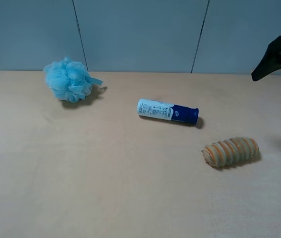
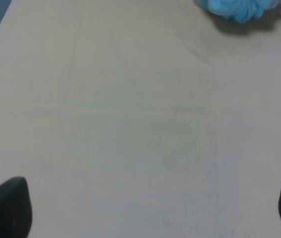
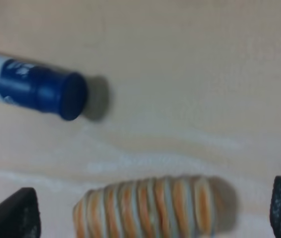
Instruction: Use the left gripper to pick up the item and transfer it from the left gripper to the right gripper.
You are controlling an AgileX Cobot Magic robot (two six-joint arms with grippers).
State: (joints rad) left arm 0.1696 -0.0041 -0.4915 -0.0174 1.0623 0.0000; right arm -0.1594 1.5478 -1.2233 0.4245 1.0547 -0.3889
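Note:
The item, an orange and tan striped ribbed roll (image 1: pixel 231 151), lies on the table at the right. It also shows in the right wrist view (image 3: pixel 150 206), lying between and just beyond that gripper's fingertips. My right gripper (image 1: pixel 277 74) hangs open and empty at the far right edge, above the table and behind the roll; in its wrist view (image 3: pixel 155 213) the two tips stand wide apart. My left gripper (image 2: pixel 147 213) is open and empty over bare table. It is out of the high view, and the roll is out of the left wrist view.
A white and dark-blue tube (image 1: pixel 167 110) lies on its side mid-table, left of and behind the roll; its blue cap shows in the right wrist view (image 3: pixel 56 94). A fluffy light-blue puff (image 1: pixel 68 79) sits back left and also shows in the left wrist view (image 2: pixel 239 7). A grey wall backs the tan table (image 1: pixel 105 173).

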